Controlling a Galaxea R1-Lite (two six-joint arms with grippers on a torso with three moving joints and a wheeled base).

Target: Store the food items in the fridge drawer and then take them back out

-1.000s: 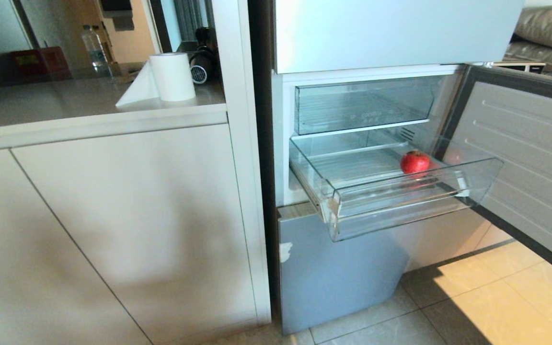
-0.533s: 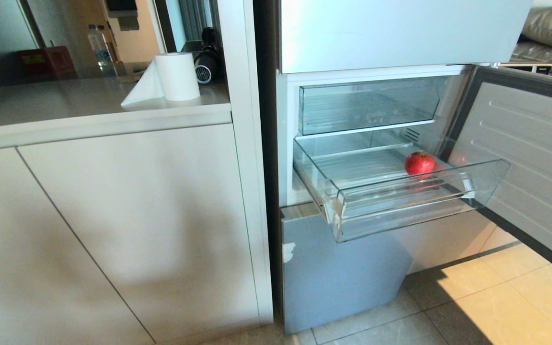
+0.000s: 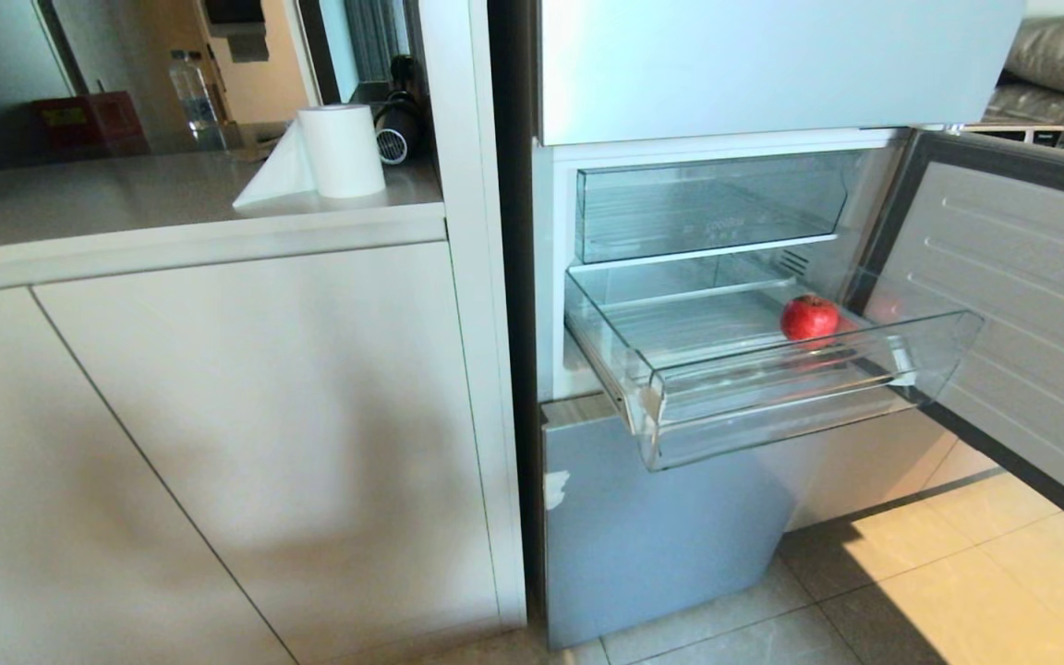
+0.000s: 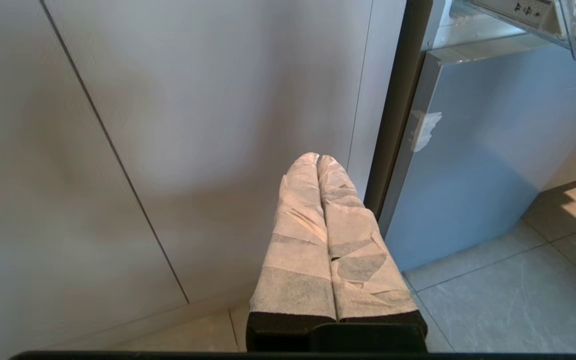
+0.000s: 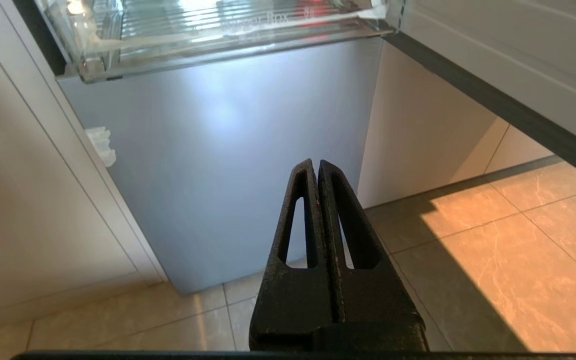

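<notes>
The fridge drawer [image 3: 772,388] stands pulled out of the open fridge, its clear front lip hanging over the grey lower door [image 3: 661,536]. One red fruit [image 3: 809,317] sits on the ribbed floor of the drawer, toward its right side and near the back of the pulled-out part; only this one fruit shows. Above the drawer, a clear bin [image 3: 707,205] with faint lettering on its front stays pushed in. The fridge door [image 3: 1021,305] is swung open to the right.

Neither arm shows in the head view. The left gripper [image 4: 317,159], its fingers wrapped in white tape, hangs low in front of the white cabinet [image 4: 193,125], pressed together and holding nothing. The right gripper [image 5: 316,165], with bare black fingers, is also pressed together and empty, hanging low before the grey lower door, below the drawer's front edge.

On the counter [image 3: 126,199] to the left stand a paper towel roll [image 3: 340,150] and, further back, a water bottle [image 3: 195,97].
</notes>
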